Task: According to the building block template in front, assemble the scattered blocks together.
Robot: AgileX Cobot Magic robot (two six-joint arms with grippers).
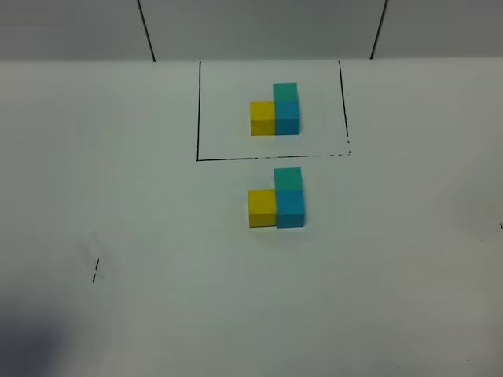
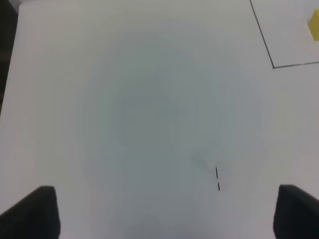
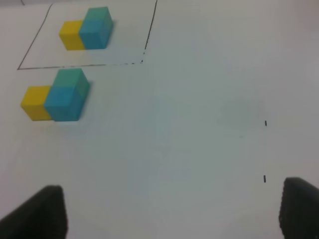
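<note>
Scattered blocks [image 1: 277, 199]: three cubes, grouped as one L-shaped cluster on the white desk [image 1: 157, 314], near the middle of my overhead view and just in front of the drawn frame. Yellow cube [image 1: 262, 207] on the left, touching the sky-blue cube [image 1: 290, 209] on its right; teal-green cube [image 1: 288, 179] directly behind the blue one, touching it. I cannot tell from the overhead view whether the teal-green cube sits on the desk or on top of the blue; my right wrist view suggests it lies behind.

Left pincer [image 2: 164, 211]: only the two dark fingertips show at the lower corners of my left wrist view, set wide apart with bare desk between them; released, grasping nothing. A short black tick mark [image 2: 217, 178] lies on the desk between them.

Right pincer [image 3: 172, 211]: likewise two dark tips spread wide over bare desk, released, well apart from the cluster.

Black drawn rectangle [image 1: 197, 110]: thin line, front edge just behind the assembled cluster.

Building block template [image 1: 277, 111]: inside the rectangle, toward its centre. Same layout: yellow left, blue right, teal-green behind blue, all touching.

Two dark lines [image 1: 146, 31]: slanting on the grey surface beyond the desk's far edge.
</note>
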